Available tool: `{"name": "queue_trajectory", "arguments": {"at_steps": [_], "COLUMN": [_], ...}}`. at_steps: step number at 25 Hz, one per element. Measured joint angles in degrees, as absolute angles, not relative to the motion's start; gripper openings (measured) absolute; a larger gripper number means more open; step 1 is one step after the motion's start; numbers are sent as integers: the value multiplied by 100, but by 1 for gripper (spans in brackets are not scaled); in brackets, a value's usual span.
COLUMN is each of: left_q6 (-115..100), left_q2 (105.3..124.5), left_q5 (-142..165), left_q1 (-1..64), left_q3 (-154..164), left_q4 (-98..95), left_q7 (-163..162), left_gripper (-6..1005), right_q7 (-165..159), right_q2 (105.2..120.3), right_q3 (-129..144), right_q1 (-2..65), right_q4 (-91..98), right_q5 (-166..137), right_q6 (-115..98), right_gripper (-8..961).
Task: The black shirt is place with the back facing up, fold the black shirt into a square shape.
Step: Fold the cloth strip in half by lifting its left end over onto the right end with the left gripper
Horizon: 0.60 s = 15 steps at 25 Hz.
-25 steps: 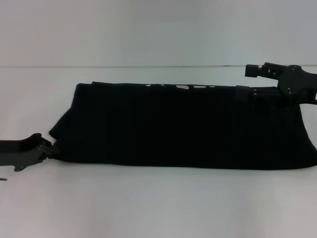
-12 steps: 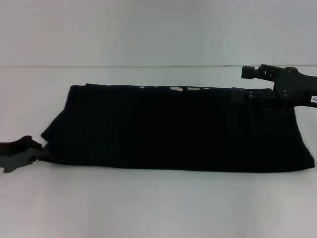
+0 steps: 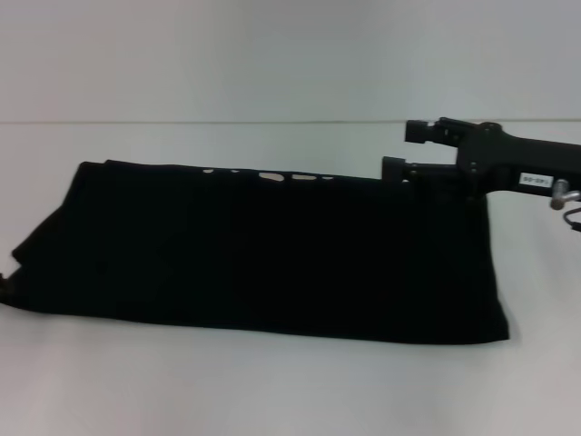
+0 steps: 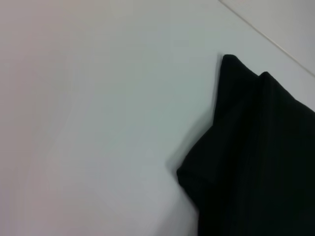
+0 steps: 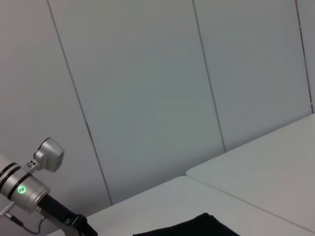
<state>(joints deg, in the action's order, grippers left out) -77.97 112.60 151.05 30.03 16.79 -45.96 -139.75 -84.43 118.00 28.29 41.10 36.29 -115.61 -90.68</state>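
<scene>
The black shirt lies folded into a long band across the white table, with a bit of white print showing along its far edge. My right gripper sits at the band's far right corner, open above the fabric edge there. The shirt's left end runs to the picture's left border, and the left gripper is out of view beyond it. In the left wrist view only a layered corner of the shirt shows on the table. The right wrist view catches a sliver of the shirt.
The table's far edge meets a pale panelled wall. The left arm's silver wrist with a green light appears in the right wrist view. Bare table surface lies to the right of the shirt.
The whole shirt has slid to the left along the table. My right gripper moved left as well. The left gripper, seen earlier at the shirt's left end, has gone out of the picture.
</scene>
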Motion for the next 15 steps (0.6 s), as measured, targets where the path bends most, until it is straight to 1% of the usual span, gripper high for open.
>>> {"name": "queue_trajectory", "arguments": {"at_steps": [3, 7, 10, 15], "left_q6": [-7810, -7886, -8104, -8934], "left_q2": [11223, 11150, 11128, 11102], "left_q5": [15241, 15386, 15359, 14729], "left_q1": [2956, 2942, 2945, 3117], "left_q3": [1625, 1229, 1092, 1104], "left_q4": [-4740, -4805, -4824, -4784], "left_q7": [-13940, -13830, -13787, -13789], "left_gripper": [58, 57, 56, 58], "right_q7": [-8442, -8480, -8525, -8561], "right_q2": [11874, 11899, 11886, 11790], "right_q3": [2837, 2875, 2880, 2780], "right_q1": [4186, 4245, 4259, 4183], "right_q4": [3629, 3625, 3622, 3633], "right_q5": [-11559, -11557, -11557, -11552], "right_q6": [-9012, -8915, -8893, -8878], "right_gripper": [927, 927, 927, 926]}}
